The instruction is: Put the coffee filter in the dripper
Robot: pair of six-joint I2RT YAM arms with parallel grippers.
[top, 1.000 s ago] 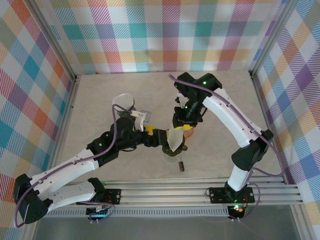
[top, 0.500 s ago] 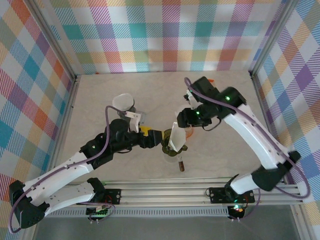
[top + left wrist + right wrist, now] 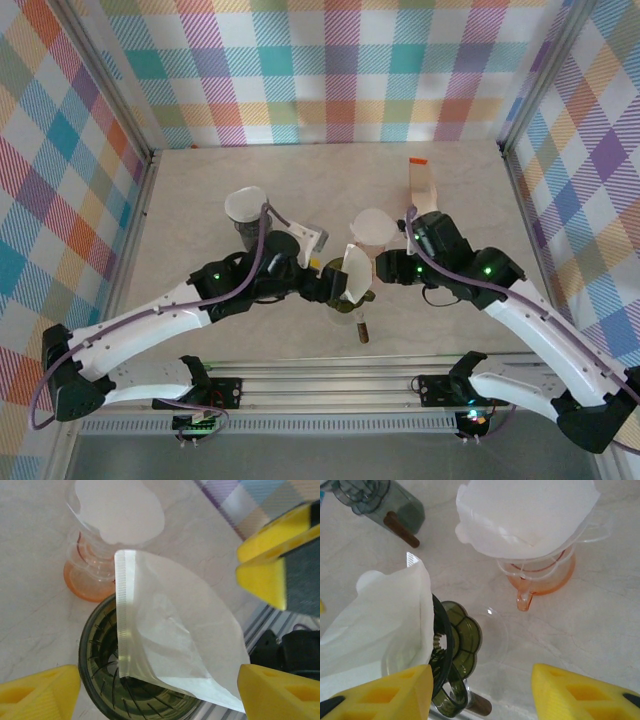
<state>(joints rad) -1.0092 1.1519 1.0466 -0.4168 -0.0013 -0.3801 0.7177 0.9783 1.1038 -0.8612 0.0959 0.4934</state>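
Top view: filter (image 3: 356,278) stands tip-down in the green dripper (image 3: 343,306) at table centre. It leans and its upper half sticks up past the rim. L gripper (image 3: 327,286) is at 9 o'clock of the filter, just beside it. R gripper (image 3: 388,268) is at 3 o'clock, near but apart.

L wrist view: L gripper (image 3: 157,682) has jaws wide apart w/ nothing clamped. Filter (image 3: 170,630) sits btwn the fingers. There is a clear gap to the finger (image 3: 40,692) at 8 o'clock. Its lower corner comes right by the one at 4 o'clock; can't tell if they touch. Dripper (image 3: 100,680) ribs show bare at 7 o'clock of the filter, so the paper isn't lying against the wall there.

R wrist view: R gripper (image 3: 480,675) is also spread open and holds nothing. Filter (image 3: 385,615) is at 10 o'clock of it, leaning out over the dripper (image 3: 455,640) rim.

An orange dripper (image 3: 378,262) w/ its own paper (image 3: 372,228) is at 1 o'clock of the green one, just beside it.
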